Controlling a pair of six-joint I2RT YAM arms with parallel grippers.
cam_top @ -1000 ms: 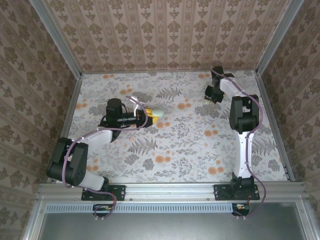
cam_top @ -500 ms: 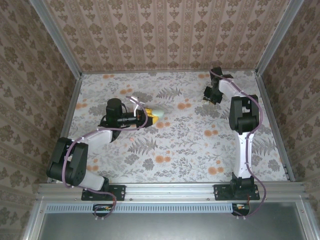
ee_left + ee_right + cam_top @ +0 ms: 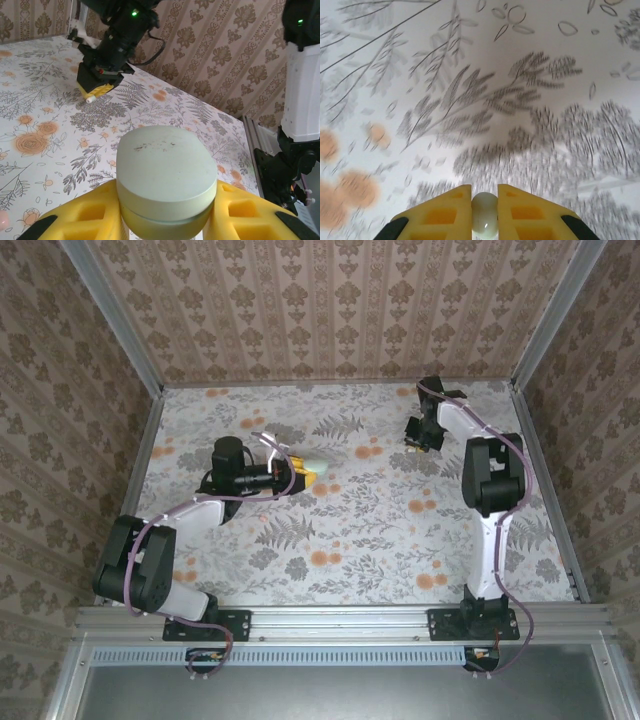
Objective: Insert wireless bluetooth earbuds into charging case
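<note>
My left gripper [image 3: 300, 478] is shut on the pale green oval charging case [image 3: 312, 468], lid closed, left of the table's middle. In the left wrist view the case [image 3: 167, 172] sits between the yellow fingers [image 3: 82, 217] of that gripper [image 3: 166, 212]. My right gripper [image 3: 413, 437] is at the far right, low over the floral table. Its jaws [image 3: 485, 197] pinch a greenish-white earbud [image 3: 485, 215]. That gripper [image 3: 96, 91] also shows far off in the left wrist view. A tiny pinkish piece [image 3: 2, 218] lies on the table, cut by the frame edge.
Patterned walls and aluminium rails [image 3: 538, 480] enclose the flowered table [image 3: 350, 530]. The right arm's white link [image 3: 302, 95] and base [image 3: 285, 170] stand to the right of the held case. Printed orange flowers [image 3: 325, 558] dot the surface.
The right gripper has closed on the greenish-white earbud and shifted slightly at the far right of the table. The left arm and the case have not moved.
</note>
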